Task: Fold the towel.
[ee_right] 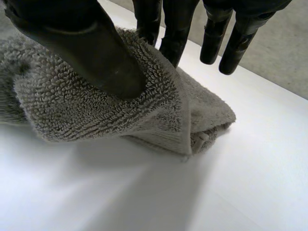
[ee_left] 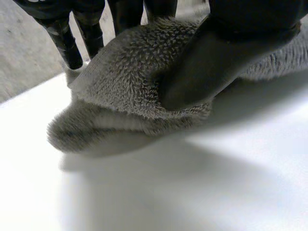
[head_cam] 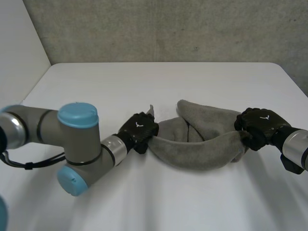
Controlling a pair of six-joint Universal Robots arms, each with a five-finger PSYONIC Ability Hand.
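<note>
As I observed it, the grey towel (head_cam: 202, 151) was bunched at the middle of the white desk (head_cam: 159, 82), its near edge sagging between both hands. The left robot hand (head_cam: 138, 131) pinched the towel's left end between thumb and fingers; the right robot hand (head_cam: 260, 126) likewise pinched the right end.

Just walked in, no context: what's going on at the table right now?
Both arms are on the grey towel. The left robot hand pinches one end between thumb and fingers, and the right robot hand pinches the opposite end the same way. The edge strung between them sags in an arc, while the rest of the cloth lies bunched behind it on the white table. There is no neat fold yet.
</note>
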